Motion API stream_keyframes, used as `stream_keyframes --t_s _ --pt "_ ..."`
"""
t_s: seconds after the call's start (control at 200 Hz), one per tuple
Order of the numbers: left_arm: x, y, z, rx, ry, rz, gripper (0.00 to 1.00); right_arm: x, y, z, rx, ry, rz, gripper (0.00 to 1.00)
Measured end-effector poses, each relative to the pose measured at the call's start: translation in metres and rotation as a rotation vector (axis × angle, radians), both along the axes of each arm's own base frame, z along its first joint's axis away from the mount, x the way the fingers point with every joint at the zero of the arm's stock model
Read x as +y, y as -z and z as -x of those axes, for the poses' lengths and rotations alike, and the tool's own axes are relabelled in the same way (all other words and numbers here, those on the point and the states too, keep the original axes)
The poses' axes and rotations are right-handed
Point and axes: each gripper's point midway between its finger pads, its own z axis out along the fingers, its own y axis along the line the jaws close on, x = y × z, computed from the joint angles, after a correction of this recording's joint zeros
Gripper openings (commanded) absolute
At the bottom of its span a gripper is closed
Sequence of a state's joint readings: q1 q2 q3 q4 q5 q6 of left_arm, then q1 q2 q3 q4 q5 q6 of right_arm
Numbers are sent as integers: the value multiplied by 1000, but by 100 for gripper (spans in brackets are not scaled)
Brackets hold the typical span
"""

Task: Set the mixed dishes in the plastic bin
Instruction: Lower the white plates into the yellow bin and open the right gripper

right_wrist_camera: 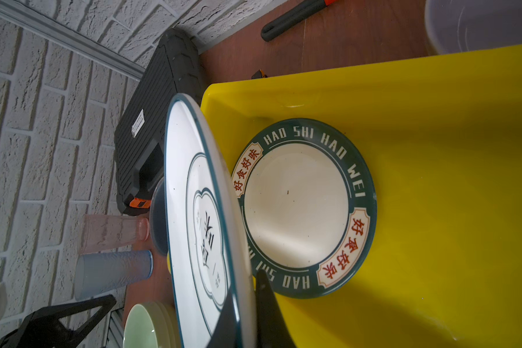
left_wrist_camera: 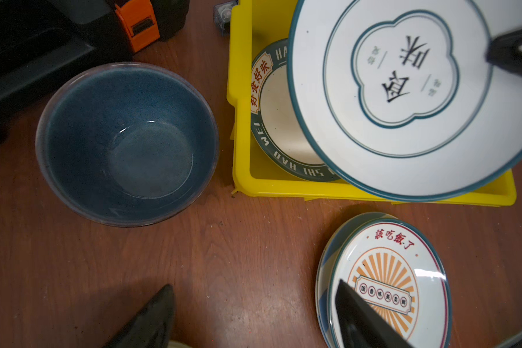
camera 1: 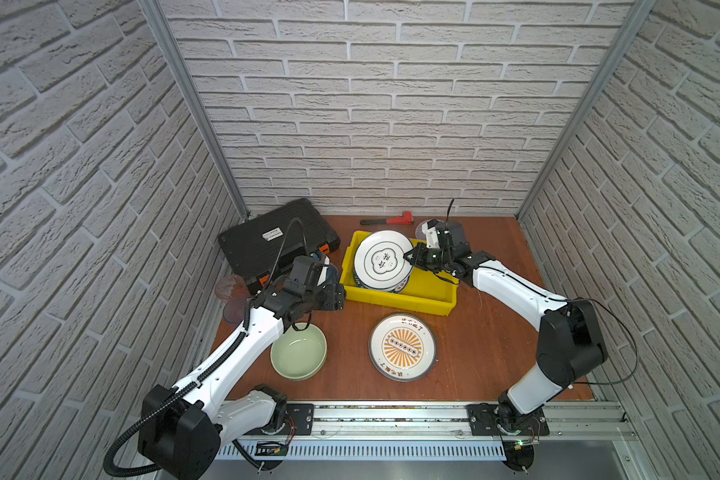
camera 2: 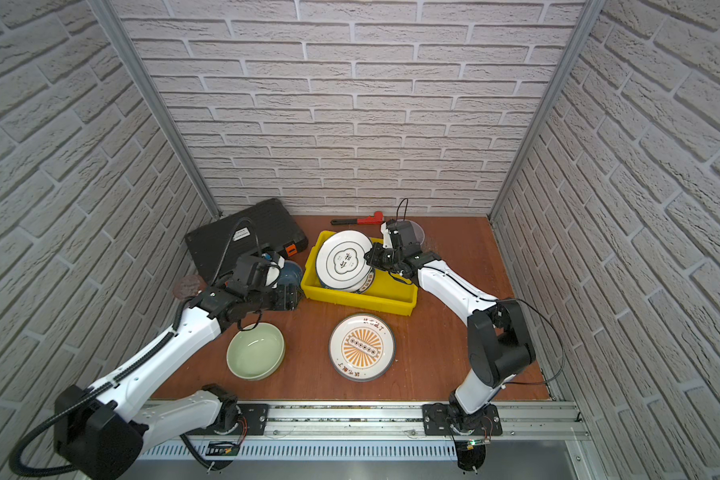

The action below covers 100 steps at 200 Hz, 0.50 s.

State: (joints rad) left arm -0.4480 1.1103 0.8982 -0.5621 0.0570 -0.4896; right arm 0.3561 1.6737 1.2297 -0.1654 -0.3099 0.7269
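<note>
The yellow plastic bin (camera 1: 422, 293) stands mid-table with a dark-green lettered plate (right_wrist_camera: 299, 208) lying flat inside. My right gripper (camera 1: 408, 255) is shut on the rim of a white plate (camera 1: 381, 259) and holds it tilted over the bin's left half. My left gripper (left_wrist_camera: 255, 284) hangs open and empty above bare table, between a blue bowl (left_wrist_camera: 127, 144) and an orange sunburst plate (camera 1: 403, 347). A pale green bowl (camera 1: 299, 351) sits front left. Two tinted tumblers (camera 1: 230, 291) stand at the left wall. A lavender bowl (right_wrist_camera: 479, 24) is behind the bin.
A black tool case (camera 1: 275, 245) with orange latches fills the back left corner. The red pipe wrench (camera 1: 391, 219) lies along the back wall. Brick walls close in three sides. A metal rail (camera 1: 391, 415) runs along the front edge.
</note>
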Motion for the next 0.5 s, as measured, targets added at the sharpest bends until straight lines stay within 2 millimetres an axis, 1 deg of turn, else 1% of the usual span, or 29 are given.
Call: stream_keyframes --t_s 0.105,0.225,0.5 --pt "1 -2 1 -5 0 2 84 3 15 -9 18 17 -9 6" --pt "1 -1 2 3 0 -1 84 4 24 -16 24 34 -20 6" --pt "1 0 3 7 1 -3 84 5 33 -27 17 67 -30 6"
